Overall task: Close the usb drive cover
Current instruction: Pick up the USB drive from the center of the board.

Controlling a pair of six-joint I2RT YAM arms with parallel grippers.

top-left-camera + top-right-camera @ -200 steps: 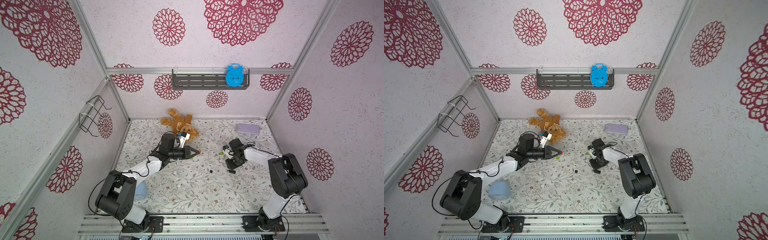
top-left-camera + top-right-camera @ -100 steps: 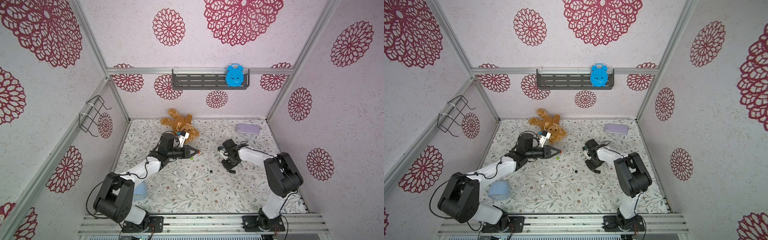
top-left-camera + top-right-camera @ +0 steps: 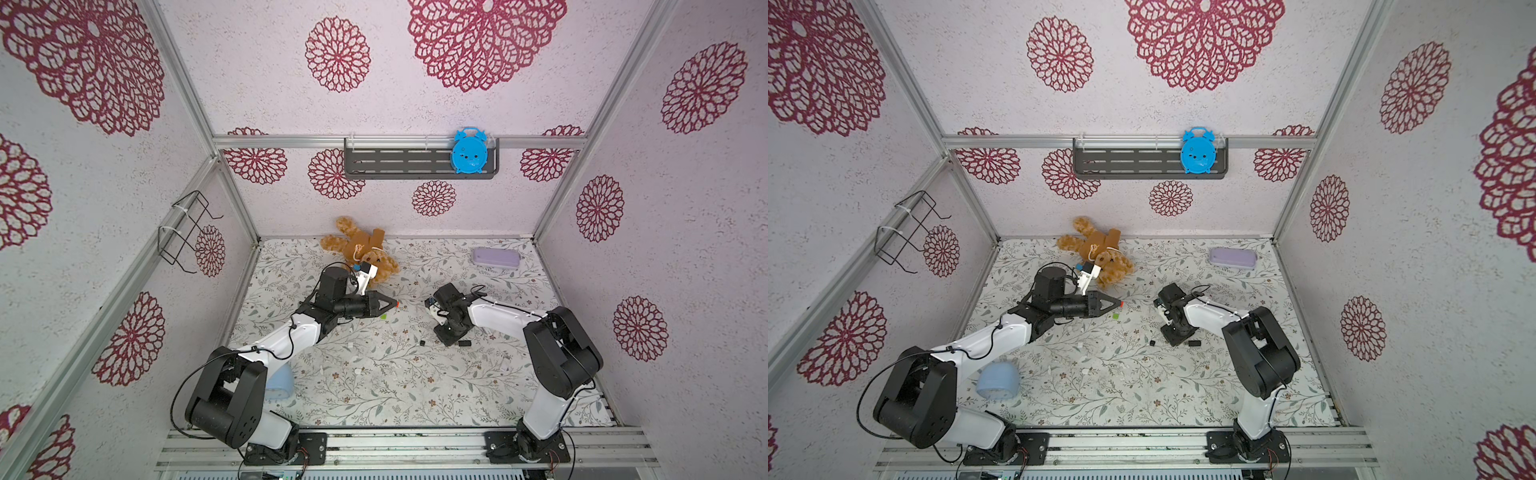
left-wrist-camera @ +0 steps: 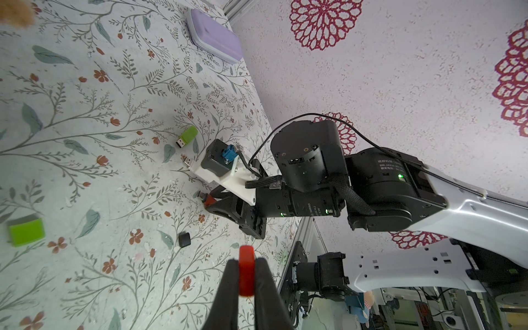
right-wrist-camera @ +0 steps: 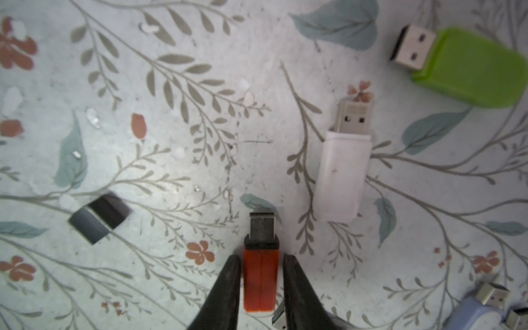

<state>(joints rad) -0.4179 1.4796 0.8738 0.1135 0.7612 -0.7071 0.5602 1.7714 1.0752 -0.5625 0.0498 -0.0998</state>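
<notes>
The red-bodied USB drive (image 5: 261, 283) sat between the fingers of the right gripper (image 5: 261, 257). Its long axis ran in line with them, and its bare metal plug (image 5: 262, 225) led out beyond the tips toward the floral-patterned worktop (image 3: 374, 386). Whether those fingers pinched it or only flanked it could not be told. The left gripper (image 3: 392, 306) was clamped on the small red plastic cap (image 4: 246, 270) and pointed toward 3 o'clock, at the right gripper, with clear space between them. Both top views hid the drive behind the right gripper; only the wrist views showed it. Close up, the right wrist view also showed an uncapped white plastic USB drive (image 5: 341, 177) just beside it and a lime-green USB drive (image 5: 468, 68) farther off.
</notes>
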